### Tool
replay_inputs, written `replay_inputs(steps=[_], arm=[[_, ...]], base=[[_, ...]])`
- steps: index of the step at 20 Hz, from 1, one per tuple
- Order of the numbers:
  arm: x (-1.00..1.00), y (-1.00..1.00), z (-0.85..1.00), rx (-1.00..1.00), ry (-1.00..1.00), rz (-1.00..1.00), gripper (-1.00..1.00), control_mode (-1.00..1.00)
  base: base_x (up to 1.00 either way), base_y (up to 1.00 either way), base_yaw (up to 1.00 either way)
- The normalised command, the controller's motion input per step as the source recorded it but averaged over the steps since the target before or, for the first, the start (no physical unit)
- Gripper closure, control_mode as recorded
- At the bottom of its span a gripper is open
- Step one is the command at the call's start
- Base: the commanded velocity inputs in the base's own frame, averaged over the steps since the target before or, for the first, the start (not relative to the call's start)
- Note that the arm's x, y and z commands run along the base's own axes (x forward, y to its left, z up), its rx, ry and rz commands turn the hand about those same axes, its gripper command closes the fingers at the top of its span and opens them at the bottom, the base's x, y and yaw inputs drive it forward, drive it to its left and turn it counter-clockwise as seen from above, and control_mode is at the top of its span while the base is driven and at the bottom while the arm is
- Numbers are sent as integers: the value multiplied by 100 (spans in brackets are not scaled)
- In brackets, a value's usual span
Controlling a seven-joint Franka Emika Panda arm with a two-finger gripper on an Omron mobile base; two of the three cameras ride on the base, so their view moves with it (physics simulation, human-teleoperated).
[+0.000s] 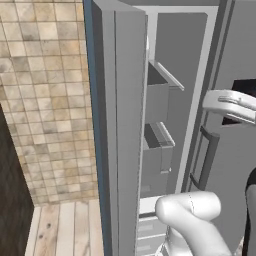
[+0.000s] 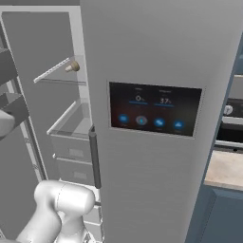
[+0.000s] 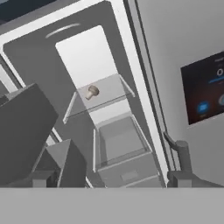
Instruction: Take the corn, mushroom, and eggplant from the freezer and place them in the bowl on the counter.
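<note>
The freezer [image 2: 57, 95] stands open in front of me, its narrow door [image 1: 127, 125] swung to my left, and the mushroom [image 3: 92, 92] lies on the upper clear shelf [image 3: 105, 94], near its left rear part. In the right base view I see it as a small tan lump [image 2: 72, 67] at the back of that shelf. Below it there is a drawer [image 3: 120, 144] that looks bare, and I cannot find the corn or the eggplant from here. My jaws [image 3: 109, 179] are spread, with nothing between them, and they are well apart from the mushroom, low under the shelf level in the hand view. I judge that the step in hand is the reach for the mushroom. To do it well, I should first rise to the height of the shelf and enter straight through the opening, keeping away from the dark handle [image 3: 181, 153] of the neighbour door [image 2: 156, 118] at my right tip. The mushroom is tiny and round, so it can roll; I would bring both tips around it evenly before closing, and close slowly. A strip of worktop [image 2: 228, 168] shows at the far right, beyond the fridge; the bowl I cannot see.
</note>
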Motion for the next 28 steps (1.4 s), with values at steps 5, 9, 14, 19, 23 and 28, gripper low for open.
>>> replay_inputs(steps=[5, 9, 14, 19, 23, 28], arm=[[0, 6, -1, 41, 9, 0, -100, -100], [0, 43, -58, 23, -14, 0, -100, -100], [33, 23, -16, 0, -4, 0, -100, -100], [23, -9, 0, 9, 6, 0, -100, -100], [29, -5, 0, 6, 0, 0, -100, -100], [47, 0, 0, 1, 2, 0, -100, -100]], base=[[0, 0, 0], [0, 0, 0], [0, 0, 0], [0, 0, 0], [0, 0, 0], [0, 0, 0]])
